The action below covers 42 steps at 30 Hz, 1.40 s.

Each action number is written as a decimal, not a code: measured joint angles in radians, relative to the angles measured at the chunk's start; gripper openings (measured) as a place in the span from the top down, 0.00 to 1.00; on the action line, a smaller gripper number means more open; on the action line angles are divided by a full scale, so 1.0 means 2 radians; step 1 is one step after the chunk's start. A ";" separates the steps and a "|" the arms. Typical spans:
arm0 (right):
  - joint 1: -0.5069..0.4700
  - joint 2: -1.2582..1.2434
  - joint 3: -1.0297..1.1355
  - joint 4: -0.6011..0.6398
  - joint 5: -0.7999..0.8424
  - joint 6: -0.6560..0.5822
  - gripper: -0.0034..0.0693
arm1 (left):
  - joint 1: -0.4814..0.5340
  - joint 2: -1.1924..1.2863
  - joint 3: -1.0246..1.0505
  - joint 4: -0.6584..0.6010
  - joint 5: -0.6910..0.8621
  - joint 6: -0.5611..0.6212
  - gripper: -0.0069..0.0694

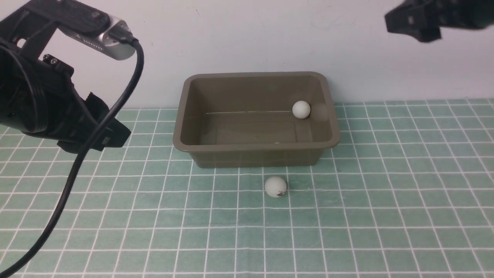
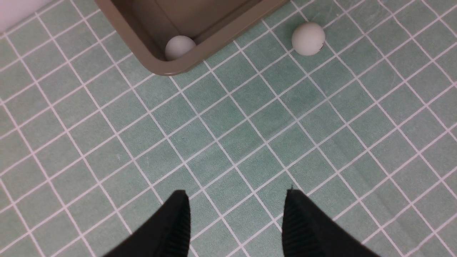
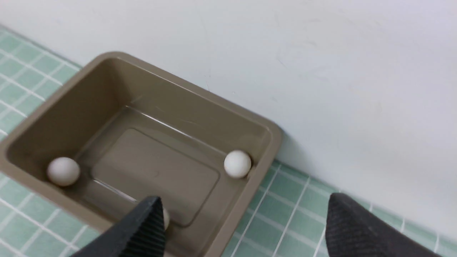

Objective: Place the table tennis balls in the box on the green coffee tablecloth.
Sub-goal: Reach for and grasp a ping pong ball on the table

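4 table tennis balls [image 3: 237, 163]: 3 lie in the box [image 1: 254, 152], and 1 sits on the green coffee tablecloth [image 1: 386, 193] just in front, its small dark mark unreadable. The left gripper [image 2: 235, 192] and right gripper [image 3: 244, 196] both have their fingers apart, holding nothing.

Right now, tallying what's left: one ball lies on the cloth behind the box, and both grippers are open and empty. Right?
Not quite: the ball lies on the cloth in front of the box, on the robot's side, as the front view shows. The left gripper and right gripper are indeed open and empty.
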 joint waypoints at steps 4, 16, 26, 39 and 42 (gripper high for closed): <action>0.010 -0.078 0.124 0.015 -0.023 0.022 0.20 | 0.000 0.000 0.000 0.000 -0.011 0.001 0.48; 0.186 -0.051 0.342 0.067 -0.230 0.042 0.20 | 0.000 0.000 0.000 0.000 -0.015 0.001 0.48; 0.208 0.121 0.279 0.075 -0.316 0.078 0.20 | 0.000 0.000 0.000 0.000 -0.011 0.001 0.48; 0.208 0.227 0.203 0.110 -0.315 0.079 0.20 | 0.000 0.000 0.000 0.000 -0.002 0.001 0.48; 0.208 0.242 0.201 0.111 -0.323 0.079 0.20 | 0.000 0.000 0.000 0.000 -0.002 0.001 0.48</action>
